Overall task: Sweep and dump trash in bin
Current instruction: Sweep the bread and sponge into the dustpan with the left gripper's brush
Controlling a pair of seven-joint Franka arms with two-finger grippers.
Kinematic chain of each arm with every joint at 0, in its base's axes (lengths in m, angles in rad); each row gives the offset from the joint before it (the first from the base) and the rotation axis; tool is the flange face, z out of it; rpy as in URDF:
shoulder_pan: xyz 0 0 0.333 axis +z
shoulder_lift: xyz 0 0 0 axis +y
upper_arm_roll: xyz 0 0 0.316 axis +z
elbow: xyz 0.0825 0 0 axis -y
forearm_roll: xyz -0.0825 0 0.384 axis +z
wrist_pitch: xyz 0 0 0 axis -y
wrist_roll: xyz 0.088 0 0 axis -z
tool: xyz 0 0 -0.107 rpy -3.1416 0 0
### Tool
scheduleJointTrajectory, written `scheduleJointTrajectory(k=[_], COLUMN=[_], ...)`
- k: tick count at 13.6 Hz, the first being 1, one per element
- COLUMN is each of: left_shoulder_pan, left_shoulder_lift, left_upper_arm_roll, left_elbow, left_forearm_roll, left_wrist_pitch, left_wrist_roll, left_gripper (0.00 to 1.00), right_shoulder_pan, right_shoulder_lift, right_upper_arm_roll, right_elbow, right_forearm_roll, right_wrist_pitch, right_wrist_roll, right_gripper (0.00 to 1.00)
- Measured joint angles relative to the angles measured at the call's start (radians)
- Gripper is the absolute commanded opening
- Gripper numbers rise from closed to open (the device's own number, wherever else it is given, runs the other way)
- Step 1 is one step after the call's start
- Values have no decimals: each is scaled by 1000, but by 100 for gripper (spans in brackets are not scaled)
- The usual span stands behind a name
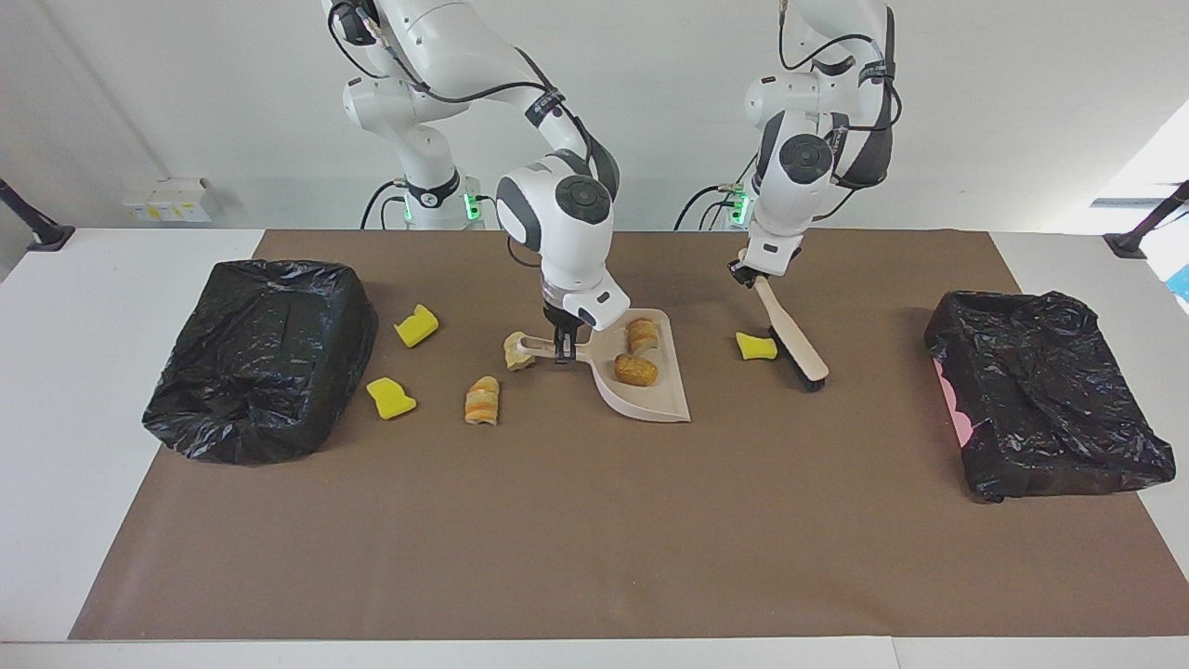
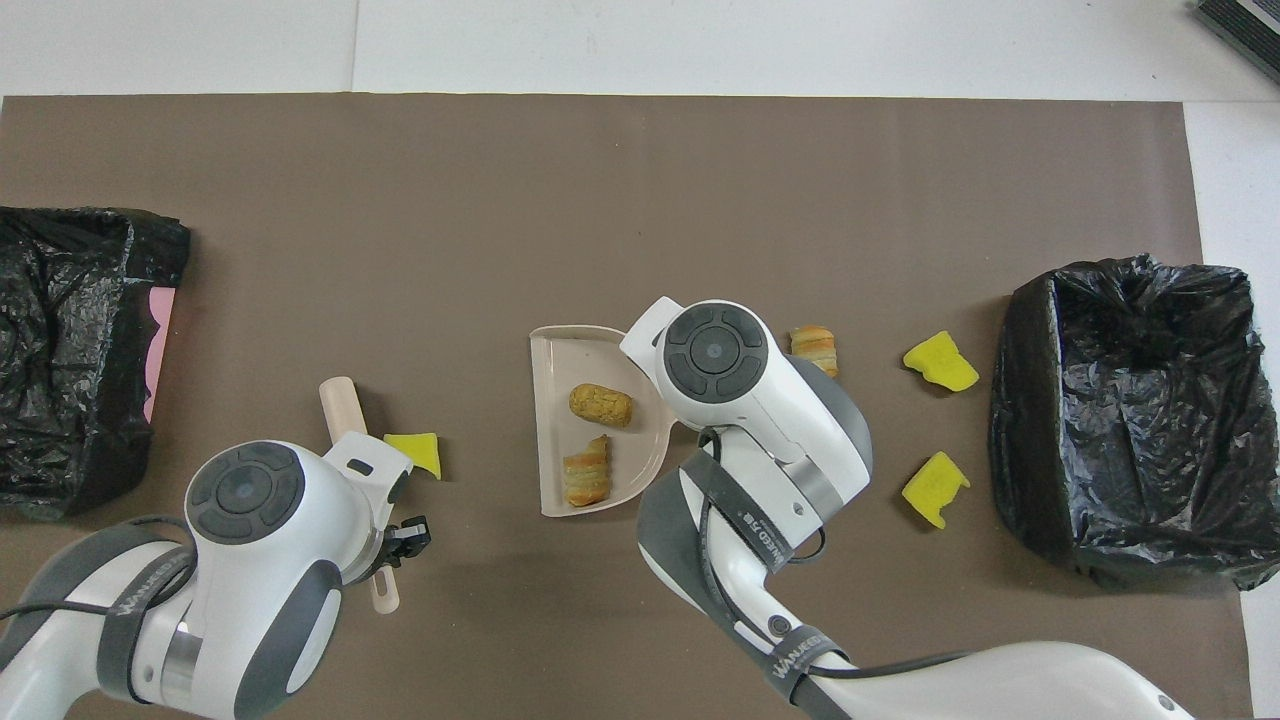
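Note:
My right gripper (image 1: 563, 348) is shut on the handle of the beige dustpan (image 1: 661, 401), which lies on the mat with two tan bread bits (image 1: 637, 370) in it. My left gripper (image 1: 749, 275) is shut on the wooden brush (image 1: 795, 344), tilted down with its bristle end at the mat. A yellow sponge chunk (image 1: 756, 347) lies beside the bristles, between brush and dustpan (image 2: 552, 400). More trash lies toward the right arm's end: a bread bit (image 1: 482, 400), a small one (image 1: 516, 351) by the pan's handle, and two yellow chunks (image 1: 416, 325) (image 1: 390, 398).
A black-bagged bin (image 1: 260, 358) stands at the right arm's end of the brown mat. A second one (image 1: 1045, 400), with a pink edge showing, stands at the left arm's end. Open mat stretches farther from the robots than the dustpan.

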Motion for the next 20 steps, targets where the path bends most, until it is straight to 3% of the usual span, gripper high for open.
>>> scheduleJointTrajectory(k=[6,11,16,20], left_shoulder_pan=[-82,-133,-134,-121], left_shoulder_lift=[81,193,232,227], left_upper_arm_roll=[-17,-86,-120,-105], left_elbow=[47,142,217,231], left_forearm_roll=[-43,-104,-127,-26], left_wrist_pitch=[113,214,183,43], left_wrist_roll=[-17,-38,-39,-35], left_gripper=[0,0,0,0], right_shoulder_pan=[-1,-1,-5,-6], right_shoulder_lift=[0,0,0,0], right_upper_arm_roll=[0,0,0,0], right_elbow=[-7,-10,-16,-17], right_forearm_roll=[0,0,0,0], right_wrist_pitch=[8,13,20,20], right_wrist_roll=[0,0,0,0], right_gripper=[0,0,0,0])
